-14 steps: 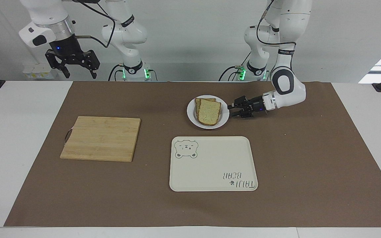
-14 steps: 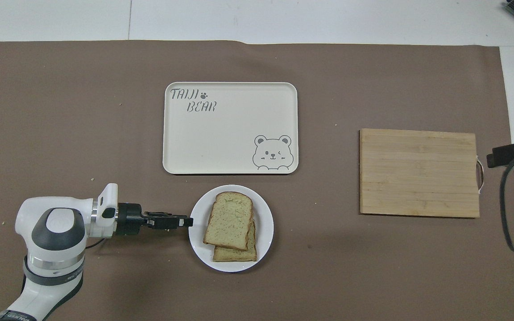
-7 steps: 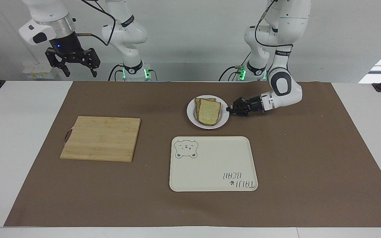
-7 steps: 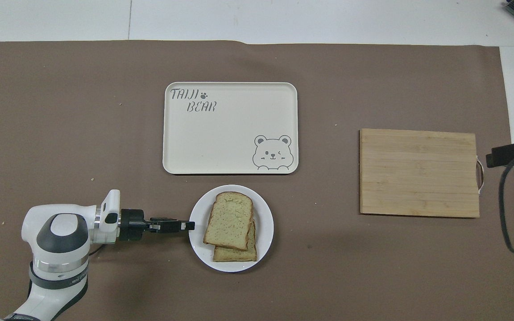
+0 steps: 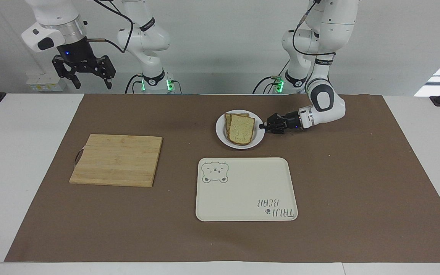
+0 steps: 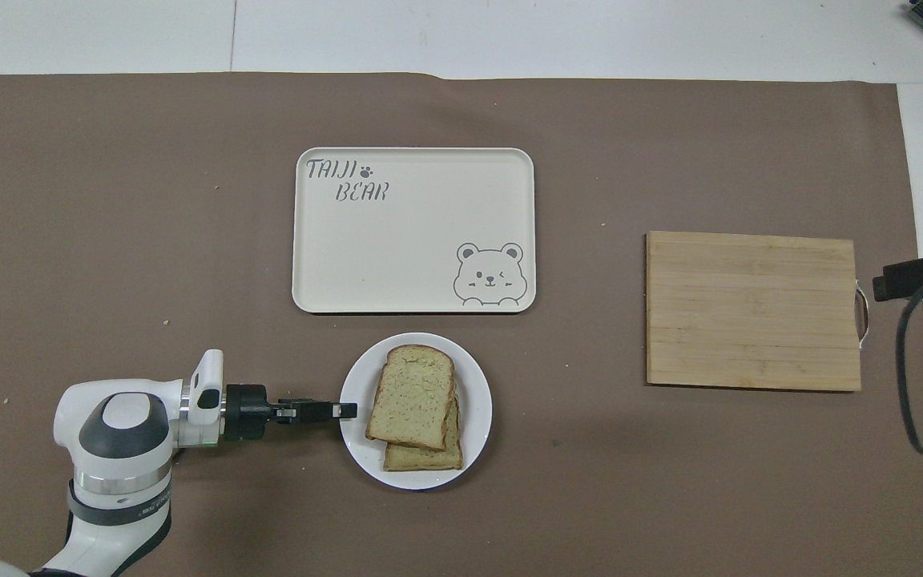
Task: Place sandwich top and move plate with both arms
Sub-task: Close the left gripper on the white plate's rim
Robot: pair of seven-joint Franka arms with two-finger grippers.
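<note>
- We see a white table (image 5: 29, 126) covered by a brown mat (image 5: 357, 183), with a wooden cutting board (image 5: 117, 160) toward the right arm's end and a cream bear tray (image 5: 246, 189) near the middle.
- The plate (image 5: 222, 133) lies just nearer to the robots than the tray, and the sandwich top (image 5: 241, 129) already rests on a lower slice, slightly askew.
- Our left gripper (image 5: 266, 126) lies low with its jaws closing around the plate's rim on the side toward the left arm's end.
- Our right gripper (image 5: 88, 72) waits raised above the table edge at its own end, jaws spread and empty.
- We judge the plate stiff, smooth and slippery, best held at two facing points of the rim; the bread is soft, light and may slide if tilted.
- The slices' long axis runs roughly nearer-to-farther from the robots; the round plate has none.
</note>
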